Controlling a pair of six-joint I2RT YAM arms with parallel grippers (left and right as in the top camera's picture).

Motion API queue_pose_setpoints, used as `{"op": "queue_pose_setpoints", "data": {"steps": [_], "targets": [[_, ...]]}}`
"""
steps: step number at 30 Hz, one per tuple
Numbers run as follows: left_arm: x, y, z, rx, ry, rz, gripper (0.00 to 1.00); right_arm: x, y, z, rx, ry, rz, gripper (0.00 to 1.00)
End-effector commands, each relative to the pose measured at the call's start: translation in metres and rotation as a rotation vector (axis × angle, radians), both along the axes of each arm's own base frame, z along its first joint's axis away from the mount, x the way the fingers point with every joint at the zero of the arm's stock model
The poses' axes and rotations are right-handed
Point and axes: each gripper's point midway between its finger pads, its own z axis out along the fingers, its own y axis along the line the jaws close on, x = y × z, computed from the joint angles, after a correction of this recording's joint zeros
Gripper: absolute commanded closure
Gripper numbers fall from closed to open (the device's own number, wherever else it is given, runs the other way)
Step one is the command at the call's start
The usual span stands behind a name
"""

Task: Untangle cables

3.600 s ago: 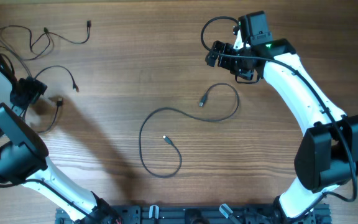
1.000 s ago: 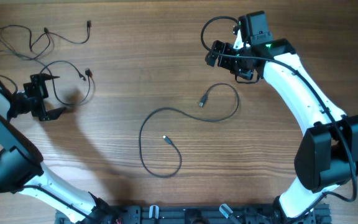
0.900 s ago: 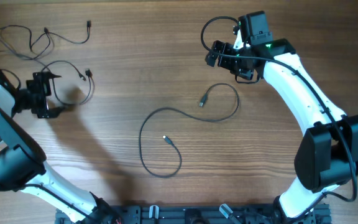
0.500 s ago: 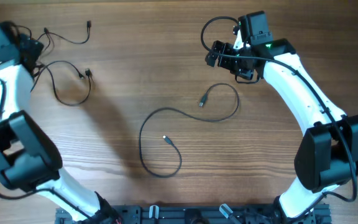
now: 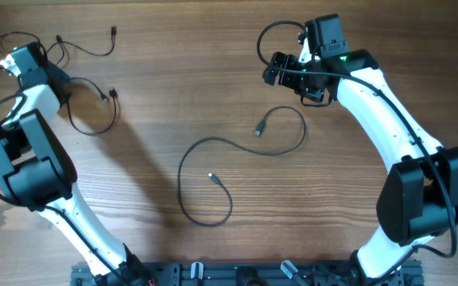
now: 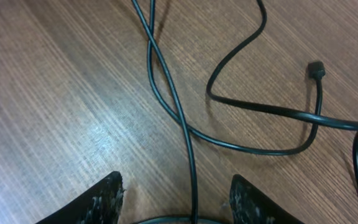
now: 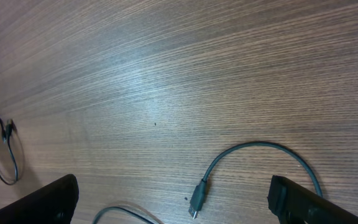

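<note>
Overhead, one cable [image 5: 180, 181] is lying freed mid-table while the tangled cables [image 6: 190, 162] are sitting at the far-left corner, the left gripper [image 6: 176, 186] straddling a strand with jaws apart, the right gripper [image 5: 275, 70] hanging open, empty.

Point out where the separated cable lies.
In the overhead view, the separated cable snakes across the centre, apart from the tangled cables at upper left by the left hand.
</note>
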Motion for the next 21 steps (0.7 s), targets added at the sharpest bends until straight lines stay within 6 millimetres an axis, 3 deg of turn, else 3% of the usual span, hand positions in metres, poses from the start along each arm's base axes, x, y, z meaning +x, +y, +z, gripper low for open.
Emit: {"op": "queue_pose_setpoints", "data": {"steps": [1, 6, 11, 13, 14, 15, 17, 19, 21], "targets": [[0.002, -0.001, -0.026, 0.011, 0.047, -0.058, 0.41, 0.001, 0.003, 0.002, 0.005, -0.007, 0.015, 0.0], [0.007, 0.0, -0.027, 0.04, 0.042, -0.082, 0.46, 0.001, 0.003, 0.002, 0.005, -0.007, 0.016, 0.0], [-0.004, -0.004, -0.058, 0.036, 0.14, -0.125, 0.53, 0.001, 0.003, 0.002, 0.005, -0.007, 0.015, 0.0], [-0.016, -0.001, -0.069, 0.052, 0.211, -0.114, 0.65, 0.001, 0.003, 0.002, 0.005, -0.007, 0.015, 0.0], [-0.024, 0.007, -0.068, 0.082, 0.242, -0.076, 0.87, 0.001, 0.003, 0.002, 0.005, -0.007, 0.015, 0.0], [-0.031, 0.013, -0.066, 0.115, 0.271, -0.04, 0.96, 0.001, 0.003, 0.002, 0.005, -0.007, 0.015, 0.0], [-0.043, 0.023, -0.059, 0.161, 0.317, 0.017, 0.96, 0.001, 0.003, 0.002, 0.005, -0.007, 0.015, 0.0], [-0.044, 0.027, -0.035, 0.166, 0.284, 0.065, 0.96, 0.001, 0.003, 0.002, 0.005, -0.007, 0.015, 0.0], [-0.045, 0.032, 0.003, 0.13, 0.172, 0.163, 0.96, 0.001, 0.003, 0.002, 0.005, -0.007, 0.015, 0.0]]}}
